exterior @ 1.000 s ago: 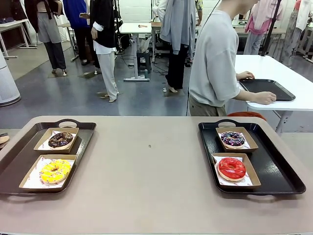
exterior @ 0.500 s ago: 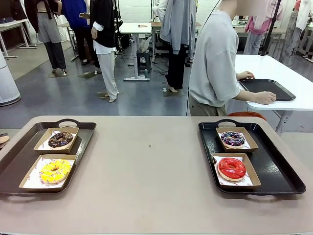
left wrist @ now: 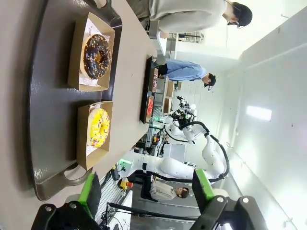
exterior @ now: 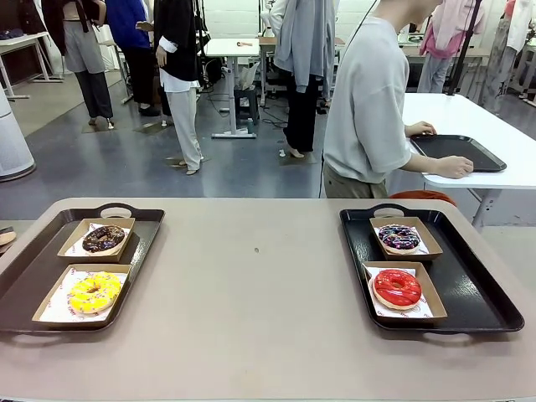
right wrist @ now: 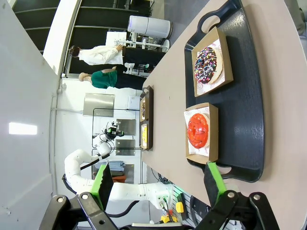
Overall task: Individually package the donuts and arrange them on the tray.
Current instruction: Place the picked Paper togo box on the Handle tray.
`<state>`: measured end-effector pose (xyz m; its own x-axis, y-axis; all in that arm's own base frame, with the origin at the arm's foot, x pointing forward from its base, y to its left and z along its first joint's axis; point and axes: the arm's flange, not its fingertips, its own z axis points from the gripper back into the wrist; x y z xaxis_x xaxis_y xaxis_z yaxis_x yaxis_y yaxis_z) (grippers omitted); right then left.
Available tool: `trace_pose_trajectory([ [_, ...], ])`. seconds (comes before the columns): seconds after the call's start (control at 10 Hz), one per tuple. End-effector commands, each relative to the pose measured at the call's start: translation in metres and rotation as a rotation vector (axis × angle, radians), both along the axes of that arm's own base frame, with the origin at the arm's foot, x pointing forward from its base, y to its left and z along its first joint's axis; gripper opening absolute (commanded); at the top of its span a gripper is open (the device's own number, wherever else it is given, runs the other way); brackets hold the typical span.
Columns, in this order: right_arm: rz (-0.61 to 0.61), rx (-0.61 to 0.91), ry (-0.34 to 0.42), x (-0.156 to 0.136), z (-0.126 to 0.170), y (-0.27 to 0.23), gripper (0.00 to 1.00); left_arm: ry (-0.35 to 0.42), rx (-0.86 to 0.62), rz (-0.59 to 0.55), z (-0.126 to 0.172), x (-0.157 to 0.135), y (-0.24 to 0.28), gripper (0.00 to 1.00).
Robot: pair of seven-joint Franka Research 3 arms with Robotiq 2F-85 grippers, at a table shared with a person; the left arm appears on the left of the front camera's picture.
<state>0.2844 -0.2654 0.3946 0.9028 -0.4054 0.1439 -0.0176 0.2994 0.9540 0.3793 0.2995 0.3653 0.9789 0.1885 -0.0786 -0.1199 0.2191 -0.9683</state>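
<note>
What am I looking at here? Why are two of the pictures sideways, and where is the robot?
These pictures come from a robot with two arms. One camera sits between the arms and looks across the table. The sideways pictures come from cameras on its wrists, which tilt with the arm. The green-tipped prongs at the bottom are the left hand and the right hand. Both are open and hold nothing.

On the table lie two dark trays. The left tray holds the chocolate donut and the yellow donut. The right tray holds the purple-iced donut and the red donut. Each donut sits in its own little cardboard box. A person in grey stands behind, at another table.
</note>
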Motion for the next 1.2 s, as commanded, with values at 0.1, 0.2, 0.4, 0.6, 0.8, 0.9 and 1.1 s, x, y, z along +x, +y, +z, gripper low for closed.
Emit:
trace_pose_trajectory([
  [0.1, 0.006, -0.002, 0.001, -0.0026, 0.0018, 0.0015, 1.0, -0.003, 0.001, 0.003, 0.0007, -0.0006, 0.0005, 1.0],
  [0.2, 0.006, -0.002, 0.001, -0.0026, 0.0018, 0.0015, 1.0, -0.003, 0.001, 0.003, 0.0007, -0.0006, 0.0005, 1.0],
  [0.4, 0.006, -0.002, 0.001, -0.0026, 0.0018, 0.0015, 1.0, -0.003, 0.001, 0.003, 0.0007, -0.0006, 0.0005, 1.0],
  [0.6, 0.006, -0.002, 0.001, -0.0026, 0.0018, 0.0015, 1.0, -0.003, 0.001, 0.003, 0.0007, -0.0006, 0.0005, 1.0],
  [0.8, 0.006, -0.002, 0.001, -0.0026, 0.0018, 0.0015, 1.0, -0.003, 0.001, 0.003, 0.0007, -0.0006, 0.0005, 1.0],
  [0.9, 0.006, -0.002, 0.001, -0.0026, 0.0018, 0.0015, 1.0, -0.003, 0.001, 0.003, 0.0007, -0.0006, 0.0005, 1.0],
  [1.1, 0.006, -0.002, 0.001, -0.0026, 0.0018, 0.0015, 1.0, -0.003, 0.001, 0.003, 0.0007, -0.0006, 0.0005, 1.0],
])
